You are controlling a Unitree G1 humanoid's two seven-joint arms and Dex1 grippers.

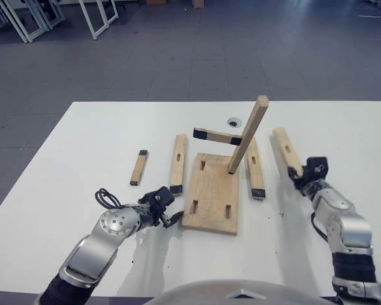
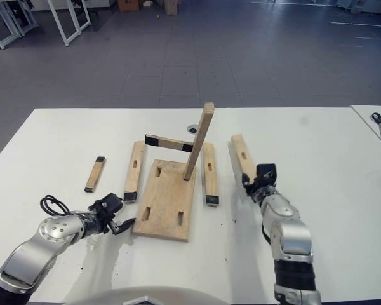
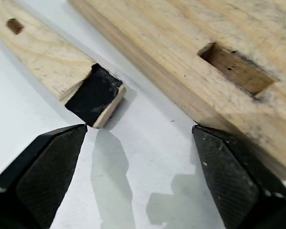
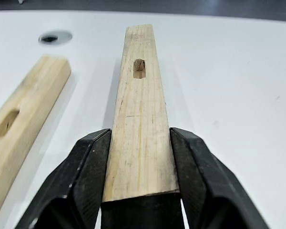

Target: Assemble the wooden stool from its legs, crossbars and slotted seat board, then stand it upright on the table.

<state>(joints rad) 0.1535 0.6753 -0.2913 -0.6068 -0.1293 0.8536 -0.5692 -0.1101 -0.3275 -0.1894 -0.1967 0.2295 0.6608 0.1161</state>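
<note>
Two grippers sit low at the near side of the counter [image 1: 82, 146].

Left gripper [image 3: 139, 130]: fingers apart, only bare counter between them. It sits in the gap between the black-capped near end of the left leg [image 3: 93, 95] and the near left corner of the seat board [image 1: 209, 197].

Right gripper [image 4: 139, 143]: clamped on the near end of the outer leg [image 1: 284, 149], which is tilted, near end raised, to the right of the board. The leg's long axis runs away from the robot, far end leaning slightly left, mortise facing up.

Seat board lies flat, slots up, three of them open. The near right slot [image 1: 229, 211] is the closest to the held leg and lies leftward of the right gripper. The middle leg [image 1: 254, 168] lies between the board and the held leg.

The far right slot carries the upright leg [image 1: 247, 136], tilted, with a crossbar [image 1: 217, 135] sticking out to its left. A short crossbar [image 1: 139, 166] lies loose at far left.

Judgement: the right arm is the nearer one. The outer leg needs turning from tilted to vertical, then carrying left over the middle leg.
</note>
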